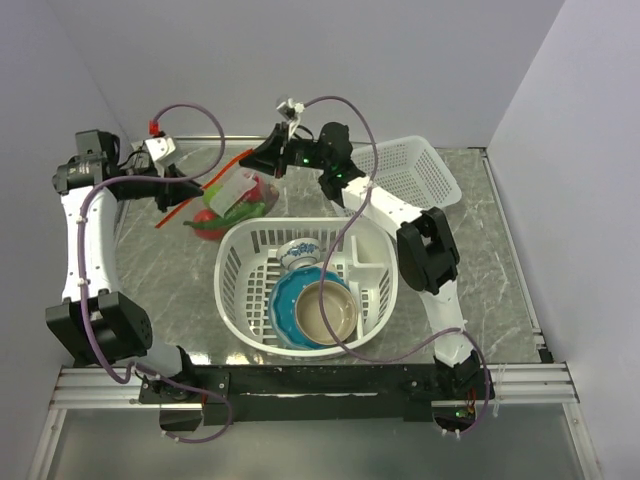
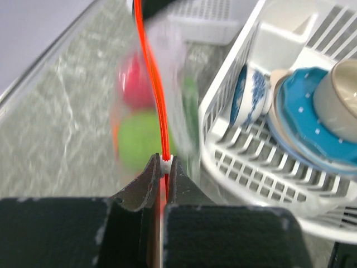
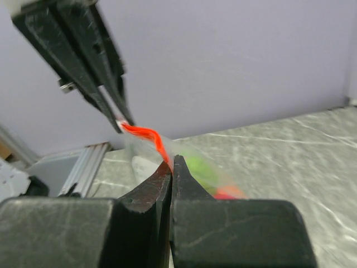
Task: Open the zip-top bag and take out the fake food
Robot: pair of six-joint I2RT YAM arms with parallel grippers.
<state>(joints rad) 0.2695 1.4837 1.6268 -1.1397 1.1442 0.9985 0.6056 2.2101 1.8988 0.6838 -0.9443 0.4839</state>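
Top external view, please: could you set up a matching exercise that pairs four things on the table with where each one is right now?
Things
1. zip-top bag
2. fake food
3. blue plate
4. mesh tray

Places
A. lying in the dish rack
B. far right corner of the table
C. pinched along its red strip by the left pincer and the right pincer
D. inside the zip-top bag

Pairs: 1-C, 2-D, 3-A, 4-B
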